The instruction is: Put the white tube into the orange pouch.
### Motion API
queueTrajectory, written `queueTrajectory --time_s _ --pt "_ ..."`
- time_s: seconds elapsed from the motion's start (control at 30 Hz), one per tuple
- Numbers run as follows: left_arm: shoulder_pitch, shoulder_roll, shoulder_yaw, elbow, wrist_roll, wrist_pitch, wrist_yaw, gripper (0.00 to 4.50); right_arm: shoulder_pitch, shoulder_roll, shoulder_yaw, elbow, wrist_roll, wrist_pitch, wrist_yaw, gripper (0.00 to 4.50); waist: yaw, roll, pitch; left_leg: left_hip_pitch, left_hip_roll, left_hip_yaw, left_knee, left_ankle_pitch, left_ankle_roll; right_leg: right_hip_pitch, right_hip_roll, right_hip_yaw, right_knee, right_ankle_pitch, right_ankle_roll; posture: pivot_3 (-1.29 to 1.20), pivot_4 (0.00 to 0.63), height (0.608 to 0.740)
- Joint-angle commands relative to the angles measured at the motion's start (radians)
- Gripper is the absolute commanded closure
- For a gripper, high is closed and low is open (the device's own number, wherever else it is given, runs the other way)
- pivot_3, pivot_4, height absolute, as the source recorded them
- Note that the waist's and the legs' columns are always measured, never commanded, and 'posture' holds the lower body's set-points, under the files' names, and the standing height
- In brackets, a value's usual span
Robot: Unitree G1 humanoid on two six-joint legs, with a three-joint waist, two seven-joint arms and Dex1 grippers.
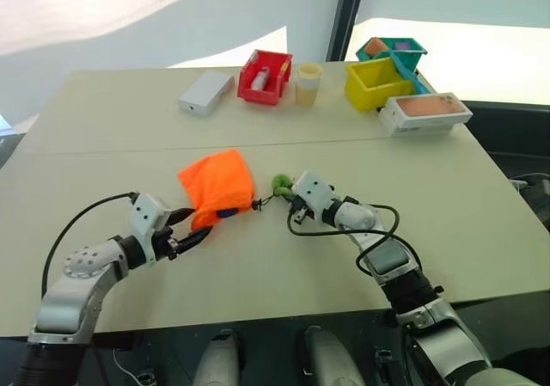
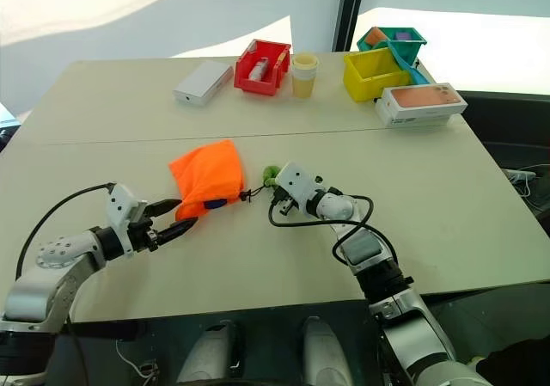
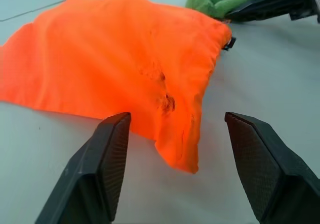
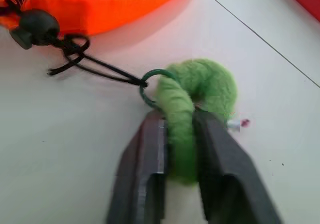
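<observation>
We have the orange pouch [image 1: 216, 186] lying flat on the table [image 1: 258, 266], between our two tools. Our right tool [image 4: 181, 149] is pinched narrow on the green fuzzy loop [image 4: 197, 97] at the end of the thin dark cord [image 4: 95, 67], and the cord runs from there to the round toggle [image 4: 35, 27] at the pouch's gathered mouth, just ahead of this tool. We judge this grip is meant to hold the cord end so the mouth can be worked or drawn. Our left tool [image 3: 182, 149] stands wide, its two black fingers [image 3: 100, 169] apart with a corner of the orange fabric lying between them and a little ahead; nothing is clamped there, and the tool sits low over the table as if ready to take that corner and steady the bag. The white tube we see lying in the red bin, not yet in the pouch; a small blue patch [image 1: 228, 212] shows at the pouch's near edge, toward the left tool. The bins and boxes stand well beyond both tools, out of the way.
</observation>
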Motion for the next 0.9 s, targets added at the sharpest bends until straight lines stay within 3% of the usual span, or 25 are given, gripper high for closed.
queueTrajectory --time_s 0.03,0.27,0.47,0.6,0.9 --pt "-0.026 0.033 0.068 -0.043 -0.094 0.063 -0.029 1.16 0.035 -0.035 -0.035 -0.095 -0.001 0.014 0.003 4.48 0.003 0.0 0.0 0.0 0.0 0.0 0.0 0.0 0.0 0.0 0.0 0.0 0.0 0.0 0.0 0.0 0.15 0.74" --pt "-0.118 0.071 0.07 -0.017 -0.153 0.116 -0.071 1.16 0.117 -0.091 -0.092 -0.265 0.036 0.076 0.021 4.48 0.003 0.0 0.0 0.0 0.0 0.0 0.001 0.0 0.0 0.001 0.0 0.0 0.0 0.0 0.0 0.0 0.15 0.74" --pt "-0.29 0.077 -0.071 0.1 -0.097 0.068 -0.201 1.16 0.132 -0.096 -0.126 -0.337 0.062 0.113 0.017 4.48 0.003 0.0 0.0 0.0 0.0 -0.001 0.001 0.0 0.0 0.001 0.001 0.0 0.0 0.0 0.0 0.0 0.15 0.74" --pt "-0.411 0.069 -0.197 0.222 0.015 -0.038 -0.292 0.04 0.129 -0.099 -0.138 -0.361 0.076 0.133 0.02 4.5 0.003 0.0 0.0 0.0 -0.001 0.0 0.001 0.0 0.0 0.001 0.001 0.0 0.0 0.0 0.0 0.0 0.15 0.74" --pt "-0.638 -0.057 -0.422 0.484 0.286 -0.381 -0.378 0.04 0.131 -0.104 -0.145 -0.392 0.083 0.148 0.01 4.5 0.004 0.0 0.0 -0.002 -0.001 -0.001 0.003 0.0 0.0 0.001 0.001 0.0 0.0 0.0 0.001 0.0 0.15 0.74"
